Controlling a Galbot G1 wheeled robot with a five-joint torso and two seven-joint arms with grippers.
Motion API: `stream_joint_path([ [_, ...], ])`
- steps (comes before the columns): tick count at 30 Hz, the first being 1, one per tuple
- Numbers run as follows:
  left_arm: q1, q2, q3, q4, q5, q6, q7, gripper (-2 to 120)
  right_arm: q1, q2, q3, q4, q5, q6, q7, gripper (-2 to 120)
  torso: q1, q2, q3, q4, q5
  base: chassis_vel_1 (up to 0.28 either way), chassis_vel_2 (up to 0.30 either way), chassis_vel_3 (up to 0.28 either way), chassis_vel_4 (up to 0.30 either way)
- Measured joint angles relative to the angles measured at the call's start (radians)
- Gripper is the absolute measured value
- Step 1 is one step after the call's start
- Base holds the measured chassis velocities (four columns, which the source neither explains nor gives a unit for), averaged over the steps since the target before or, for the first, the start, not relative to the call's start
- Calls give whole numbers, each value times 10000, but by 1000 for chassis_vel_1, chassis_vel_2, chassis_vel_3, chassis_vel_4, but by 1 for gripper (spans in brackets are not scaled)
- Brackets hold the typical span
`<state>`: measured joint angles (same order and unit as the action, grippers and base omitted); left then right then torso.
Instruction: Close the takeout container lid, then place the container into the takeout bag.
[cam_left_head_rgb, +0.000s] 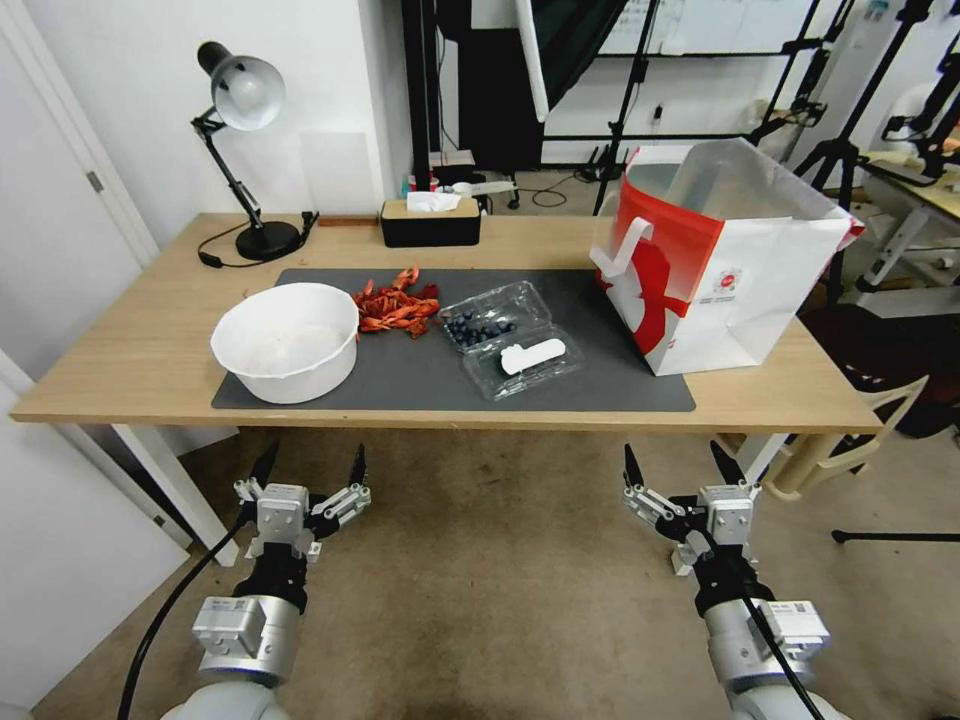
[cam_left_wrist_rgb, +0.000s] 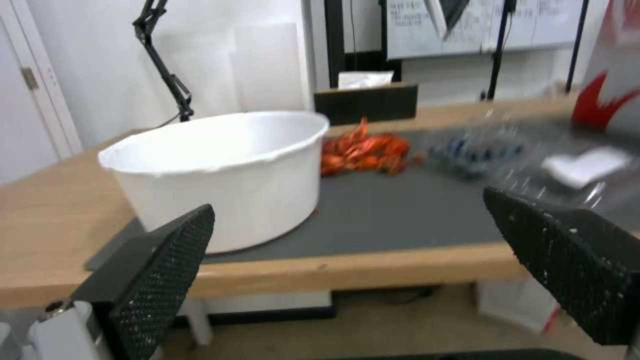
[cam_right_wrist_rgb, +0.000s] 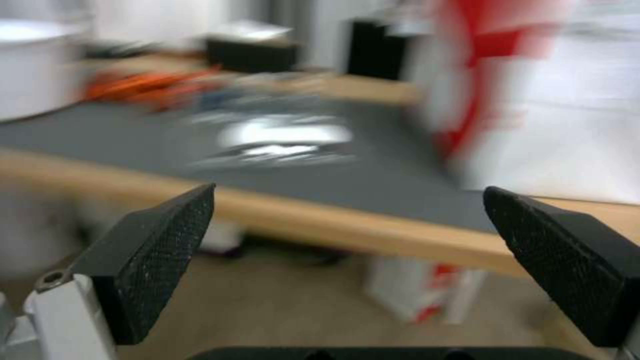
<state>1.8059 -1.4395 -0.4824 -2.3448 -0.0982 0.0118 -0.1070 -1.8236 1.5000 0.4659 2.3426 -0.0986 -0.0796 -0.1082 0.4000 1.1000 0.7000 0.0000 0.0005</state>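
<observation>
The takeout container was untouched: the left gripper and right gripper hung in front of the table's near edge, each with its textured black fingers spread wide and empty. It lay open on the grey mat, a ribbed clear clamshell, the labelled lid flat toward the robot, apparently on the near side. Closing likely called for folding that flimsy lid over the blueberries, the stiff paper takeout bag standing just beside.

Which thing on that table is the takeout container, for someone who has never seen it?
On the wooden table lies a dark grey mat. Between the white bowl and the red-and-white bag sits the takeout container: clear plastic, lying open, blueberries in one half, a white sticker on the other.
</observation>
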Motion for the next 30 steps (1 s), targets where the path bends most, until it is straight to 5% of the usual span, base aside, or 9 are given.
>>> stream_joint_path([
  [5,147,861,976,-618,-1342,153,-1493,100,-7,-50,-199,121,-195,-266,-302,100,0,0,0,-3,-1,0,0,0,0],
  [8,246,962,1172,-570,-1433,8,-1650,100,55,-95,-152,110,-156,-274,-292,100,0,0,0,1,-5,0,0,0,0],
  [26,-357,1376,1158,687,-1097,-972,-1317,100,362,-316,435,-137,875,-277,-401,100,0,0,0,1,-6,0,0,0,0],
  [30,-1267,2047,1364,956,-2311,-819,-837,100,516,-577,727,-326,1624,-128,-632,100,1,0,0,-7,-8,0,0,0,0],
])
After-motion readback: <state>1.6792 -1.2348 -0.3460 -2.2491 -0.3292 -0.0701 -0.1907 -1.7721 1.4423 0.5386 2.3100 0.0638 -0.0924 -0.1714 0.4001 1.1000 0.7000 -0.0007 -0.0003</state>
